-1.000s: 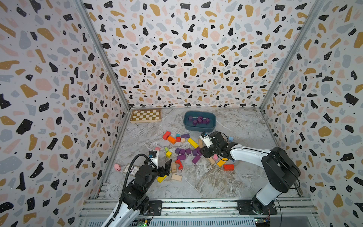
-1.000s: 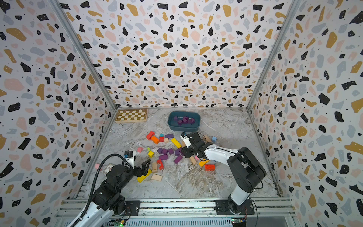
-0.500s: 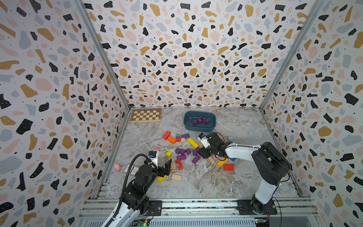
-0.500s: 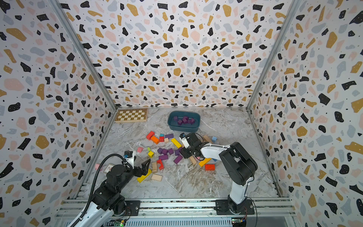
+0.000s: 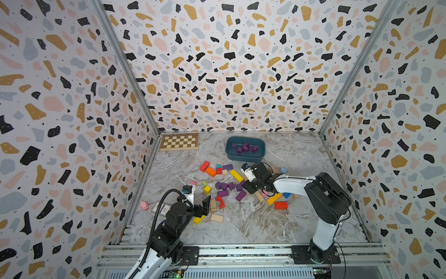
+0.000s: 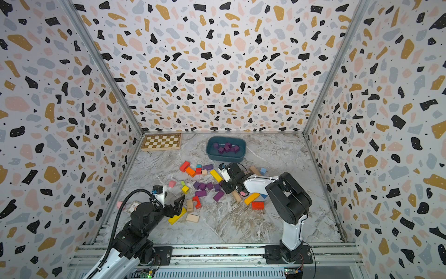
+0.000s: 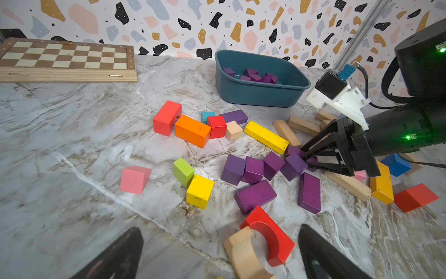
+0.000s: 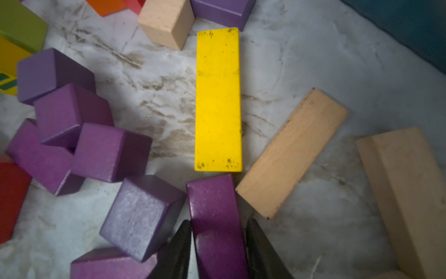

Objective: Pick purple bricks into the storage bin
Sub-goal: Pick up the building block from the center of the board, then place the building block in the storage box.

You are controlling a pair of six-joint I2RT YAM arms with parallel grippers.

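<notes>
Several purple bricks (image 5: pixel 245 147) lie in the bin (image 5: pixel 245 159), upper centre of the floor in both top views. About eight loose bricks (image 5: pixel 224 188) sit mid-frame, just below it.

Item in hand: purple bar (image 8: pixel 212 205), at the cluster's right edge.

Right gripper (image 8: pixel 218 221): fingers narrowed onto the bar's two long faces. Its long axis runs in line with them, far end just short of a yellow bar (image 8: pixel 218 96). Judged gripped; lift not discernible.

Left gripper (image 7: pixel 220 230): fingers wide, empty, lower left of the pile, farther from the bin.
</notes>
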